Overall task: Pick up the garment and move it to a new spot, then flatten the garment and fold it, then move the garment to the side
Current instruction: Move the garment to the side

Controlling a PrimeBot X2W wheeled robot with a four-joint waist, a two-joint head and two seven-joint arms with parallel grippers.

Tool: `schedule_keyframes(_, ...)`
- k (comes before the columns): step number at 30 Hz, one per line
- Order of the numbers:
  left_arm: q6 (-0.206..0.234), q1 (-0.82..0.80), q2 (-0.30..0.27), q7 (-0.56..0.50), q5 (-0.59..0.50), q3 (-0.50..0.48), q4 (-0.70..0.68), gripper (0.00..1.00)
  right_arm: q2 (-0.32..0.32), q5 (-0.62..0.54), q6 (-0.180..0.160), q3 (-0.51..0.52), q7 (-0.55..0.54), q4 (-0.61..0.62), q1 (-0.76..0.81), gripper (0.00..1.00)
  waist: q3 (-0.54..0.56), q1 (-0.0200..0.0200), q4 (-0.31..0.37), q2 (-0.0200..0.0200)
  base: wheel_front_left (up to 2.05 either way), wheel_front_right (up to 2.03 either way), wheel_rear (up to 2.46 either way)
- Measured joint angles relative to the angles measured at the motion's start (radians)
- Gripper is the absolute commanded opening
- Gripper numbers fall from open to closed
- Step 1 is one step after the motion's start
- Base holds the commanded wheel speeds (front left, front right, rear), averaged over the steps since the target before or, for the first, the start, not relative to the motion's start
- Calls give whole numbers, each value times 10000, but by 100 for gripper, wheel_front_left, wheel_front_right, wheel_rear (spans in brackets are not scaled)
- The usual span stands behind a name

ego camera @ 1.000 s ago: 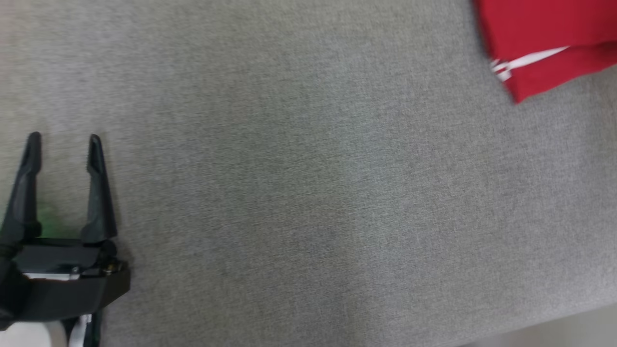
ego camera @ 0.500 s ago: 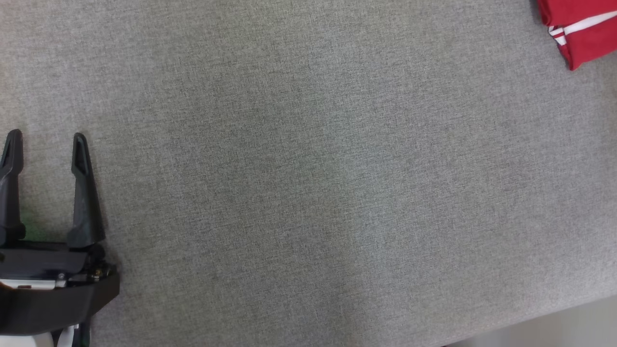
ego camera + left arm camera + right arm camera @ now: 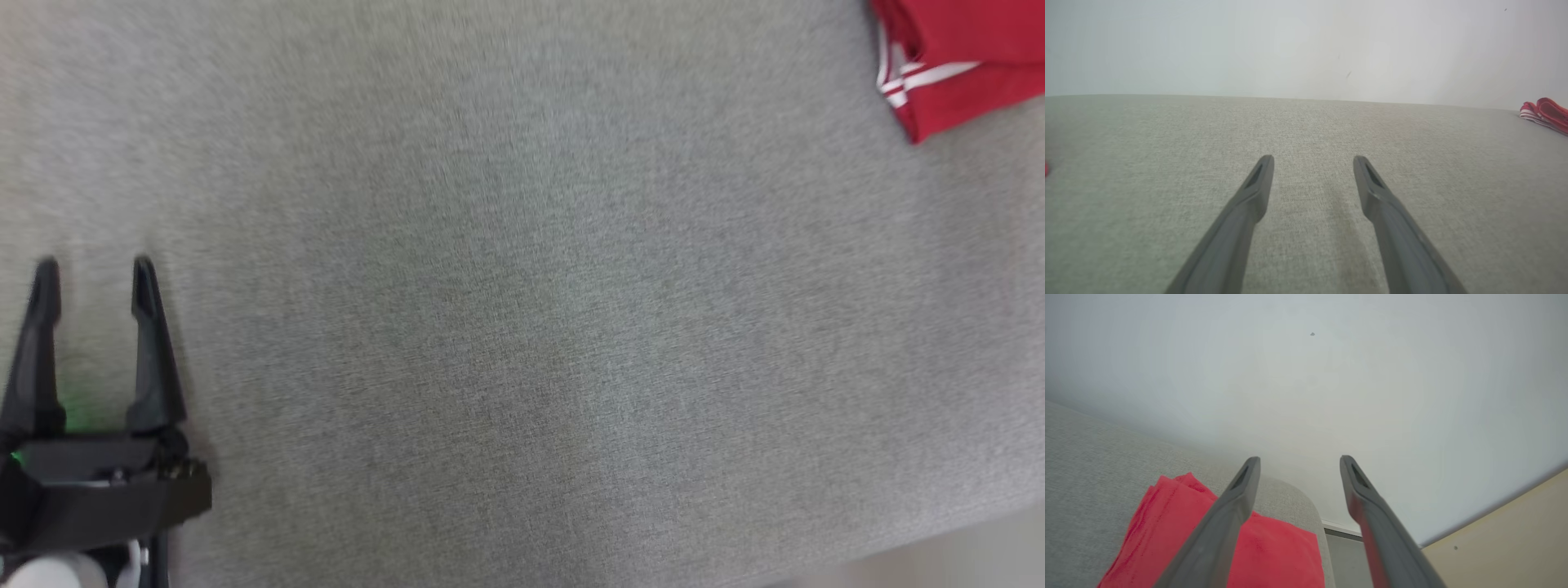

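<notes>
The garment (image 3: 955,57) is red with white stripes and lies folded at the far right of the grey fabric surface (image 3: 522,310). It appears as a thin red pile (image 3: 1545,114) at the right edge of the left wrist view. My left gripper (image 3: 94,269) is open at the lower left, far from the garment, with only grey fabric between its fingers (image 3: 1312,159). My right gripper (image 3: 1298,459) is open above the folded garment (image 3: 1274,551), which lies flat near the surface's rounded corner. Its fingers hold nothing.
A pale wall (image 3: 1331,375) rises behind the surface. Past the surface's right end, a strip of grey floor (image 3: 1515,539) shows. The near edge of the surface (image 3: 939,547) runs along the lower right of the head view.
The head view has shifted, so the garment sits at a different place in the picture. The left gripper stays open.
</notes>
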State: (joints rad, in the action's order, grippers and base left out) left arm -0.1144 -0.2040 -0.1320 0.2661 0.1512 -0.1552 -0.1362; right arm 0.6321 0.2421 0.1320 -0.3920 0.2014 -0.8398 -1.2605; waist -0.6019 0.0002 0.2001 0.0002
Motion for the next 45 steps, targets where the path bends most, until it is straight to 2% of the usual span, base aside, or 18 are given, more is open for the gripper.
schedule_keyframes(5,58,520,188,-21,94,-357,290,100,-748,203,0,31,370,886,1153,100,764,0,-91,0,0,0,0)
schedule_keyframes(13,88,1380,493,-21,134,-660,755,100,-2197,393,0,769,558,2755,3911,100,2123,-2,-208,-1,0,0,0)
schedule_keyframes(19,88,1768,633,-21,150,-685,1170,100,-3219,-17,0,1319,600,4071,6226,100,3072,-3,-322,-2,0,0,0)
schedule_keyframes(26,71,1858,723,-21,163,-535,1764,100,-4270,-79,0,1894,602,4951,8567,100,4032,-3,-643,-1,0,0,0)
schedule_keyframes(33,40,2077,759,-21,130,-508,2052,100,-4811,-320,0,2349,619,5710,10190,100,4779,-4,-874,-2,0,0,0)
schedule_keyframes(45,25,2441,794,-21,71,-326,2500,100,-5173,-487,0,2723,577,6527,12271,100,5729,-5,-1208,-2,0,0,0)
